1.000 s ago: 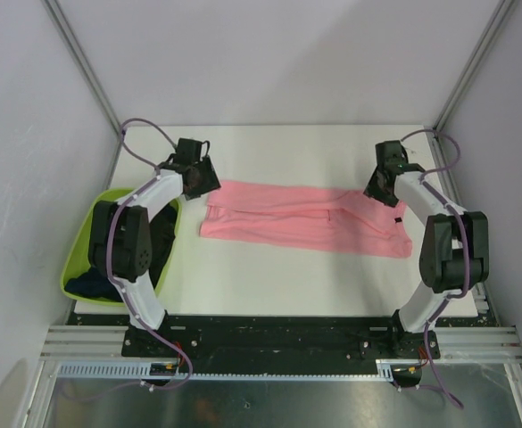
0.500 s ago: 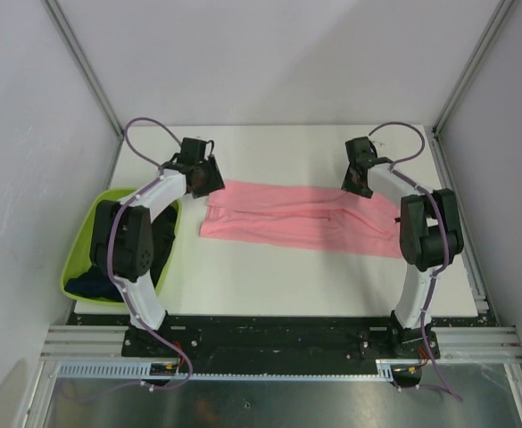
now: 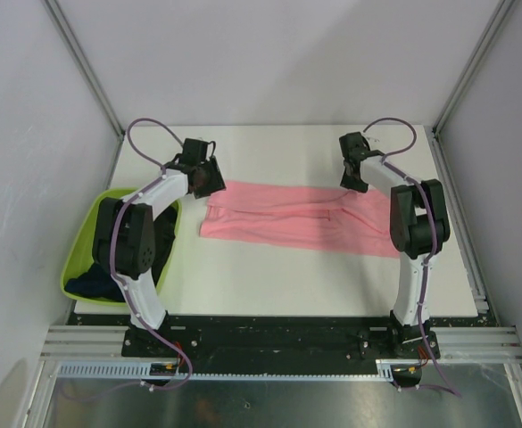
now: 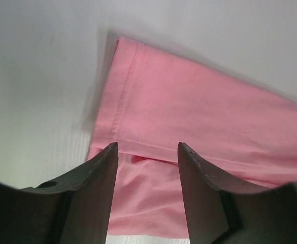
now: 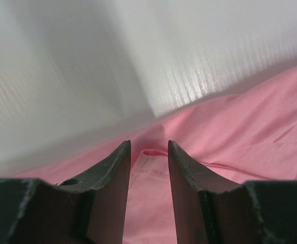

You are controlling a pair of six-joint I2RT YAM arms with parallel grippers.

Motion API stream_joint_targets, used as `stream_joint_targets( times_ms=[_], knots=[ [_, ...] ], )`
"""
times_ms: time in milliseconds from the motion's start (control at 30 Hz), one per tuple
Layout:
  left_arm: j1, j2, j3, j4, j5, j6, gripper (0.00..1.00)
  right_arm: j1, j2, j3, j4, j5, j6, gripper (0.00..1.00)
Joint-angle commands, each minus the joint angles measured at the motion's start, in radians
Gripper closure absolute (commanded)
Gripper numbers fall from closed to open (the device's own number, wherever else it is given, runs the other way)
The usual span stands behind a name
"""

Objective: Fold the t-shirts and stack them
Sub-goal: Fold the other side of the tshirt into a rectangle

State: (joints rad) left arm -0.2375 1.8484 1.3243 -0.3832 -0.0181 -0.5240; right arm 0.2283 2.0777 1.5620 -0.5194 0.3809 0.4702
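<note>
A salmon-pink t-shirt lies folded into a long band across the white table. My left gripper hovers above the band's far left corner. In the left wrist view it is open, its fingers straddling the pink cloth and a hem seam. My right gripper is at the band's far edge, right of centre. In the right wrist view it is open more narrowly, with a small raised fold of pink cloth between the fingertips. Dark t-shirts lie in the tub.
A lime-green plastic tub sits on the table's left edge beside the left arm. Metal frame posts rise at the table's far corners. Grey walls close in on both sides.
My right gripper has moved left along the shirt's far edge, from its right end toward the middle. The left gripper has barely shifted at the far left corner.
</note>
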Motion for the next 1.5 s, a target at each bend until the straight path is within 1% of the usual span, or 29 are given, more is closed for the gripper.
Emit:
stream_joint_targets(
  times_ms=[0, 167, 300, 367, 467, 533, 767, 1000, 1167, 1367, 1467],
  knots=[
    [-0.008, 0.004, 0.048, 0.019, 0.010, 0.001, 0.45, 0.010, 0.010, 0.033, -0.029, 0.031, 0.012, 0.61],
    [-0.008, 0.006, 0.048, 0.019, 0.010, 0.000, 0.46, 0.012, 0.012, 0.032, -0.040, 0.033, 0.020, 0.65],
    [-0.008, 0.010, 0.046, 0.018, 0.010, 0.002, 0.46, 0.012, 0.013, 0.035, -0.050, 0.035, 0.022, 0.72],
    [-0.008, 0.010, 0.045, 0.019, 0.010, 0.002, 0.46, 0.014, 0.013, 0.036, -0.056, 0.034, 0.024, 0.79],
    [-0.008, 0.009, 0.044, 0.018, 0.010, 0.003, 0.47, 0.015, 0.007, 0.034, -0.064, 0.036, 0.029, 0.94],
    [-0.008, 0.009, 0.045, 0.019, 0.010, 0.003, 0.47, 0.017, -0.002, 0.031, -0.072, 0.035, 0.032, 0.98],
    [-0.008, 0.006, 0.039, 0.019, 0.010, 0.002, 0.49, 0.030, -0.072, -0.008, -0.101, 0.020, 0.062, 1.00],
    [-0.008, -0.002, 0.025, 0.021, 0.023, 0.002, 0.50, 0.066, -0.164, -0.103, -0.135, -0.004, 0.153, 1.00],
    [-0.008, -0.009, 0.015, 0.024, 0.045, 0.002, 0.50, 0.137, -0.202, -0.168, -0.156, 0.010, 0.230, 1.00],
    [-0.009, -0.011, 0.008, 0.027, 0.064, 0.002, 0.50, 0.216, -0.211, -0.235, -0.136, 0.008, 0.329, 1.00],
    [-0.008, -0.011, 0.005, 0.028, 0.070, 0.001, 0.50, 0.252, -0.217, -0.254, -0.136, 0.033, 0.371, 1.00]
  ],
)
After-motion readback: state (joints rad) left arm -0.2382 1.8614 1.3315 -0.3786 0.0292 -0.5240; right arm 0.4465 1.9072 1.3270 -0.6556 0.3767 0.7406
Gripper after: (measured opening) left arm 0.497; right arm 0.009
